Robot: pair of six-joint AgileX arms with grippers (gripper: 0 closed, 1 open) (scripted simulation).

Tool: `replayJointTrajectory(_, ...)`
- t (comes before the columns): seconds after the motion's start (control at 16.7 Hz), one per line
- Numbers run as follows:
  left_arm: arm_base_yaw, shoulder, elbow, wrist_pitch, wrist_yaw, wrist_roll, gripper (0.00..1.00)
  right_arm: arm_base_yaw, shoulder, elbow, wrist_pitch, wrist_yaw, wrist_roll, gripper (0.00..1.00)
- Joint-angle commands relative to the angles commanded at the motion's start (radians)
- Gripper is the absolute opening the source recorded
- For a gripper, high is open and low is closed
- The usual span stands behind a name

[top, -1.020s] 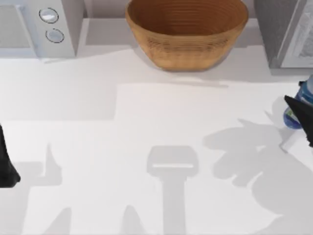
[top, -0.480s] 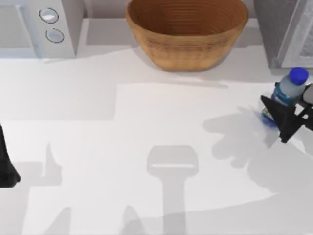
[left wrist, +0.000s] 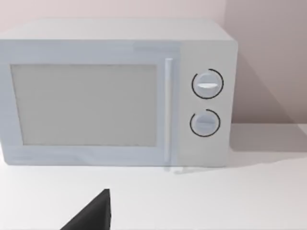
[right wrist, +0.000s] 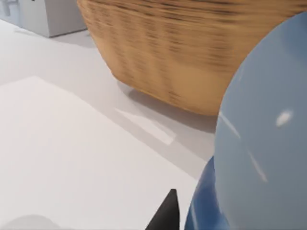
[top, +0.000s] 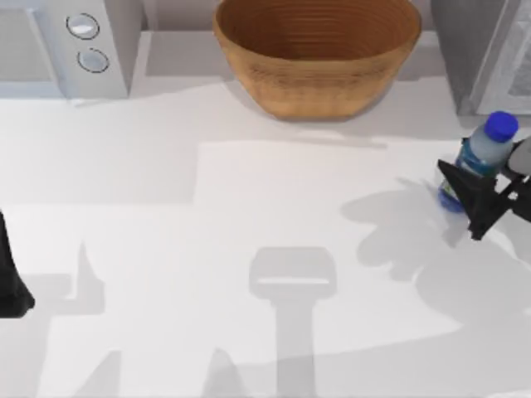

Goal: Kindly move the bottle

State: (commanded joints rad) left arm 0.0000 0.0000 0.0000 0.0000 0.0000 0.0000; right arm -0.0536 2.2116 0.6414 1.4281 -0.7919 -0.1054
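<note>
The bottle [top: 484, 154], clear with a blue cap and a blue-green label, is near the table's right edge, tilted with its cap toward the back. My right gripper [top: 466, 181] is shut on its lower body, one dark finger [top: 474, 203] lying across its near side. In the right wrist view the bottle [right wrist: 264, 143] looms close, with a fingertip [right wrist: 167, 213] beside it. My left gripper [top: 12, 278] sits parked at the table's left edge.
A wicker basket [top: 315, 50] stands at the back centre, to the left of the bottle and farther back, and is seen ahead as the basket [right wrist: 192, 48]. A white microwave [top: 58, 41] occupies the back left corner. A grey appliance [top: 489, 50] stands at the back right.
The right gripper has carried the bottle leftward from the right edge into fuller view, with only a slight further shift in the last half second. The left arm has not moved.
</note>
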Motion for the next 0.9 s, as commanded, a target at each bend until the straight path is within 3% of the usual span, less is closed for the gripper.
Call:
replayJointTrajectory(0.6, 0.0, 0.0, 0.0, 0.0, 0.0, 0.0, 1.0, 0.0, 0.0, 0.0, 0.0, 0.0, 0.0, 0.98)
replayJointTrajectory(0.9, 0.0, 0.0, 0.0, 0.0, 0.0, 0.0, 1.0, 0.0, 0.0, 0.0, 0.0, 0.0, 0.0, 1.0)
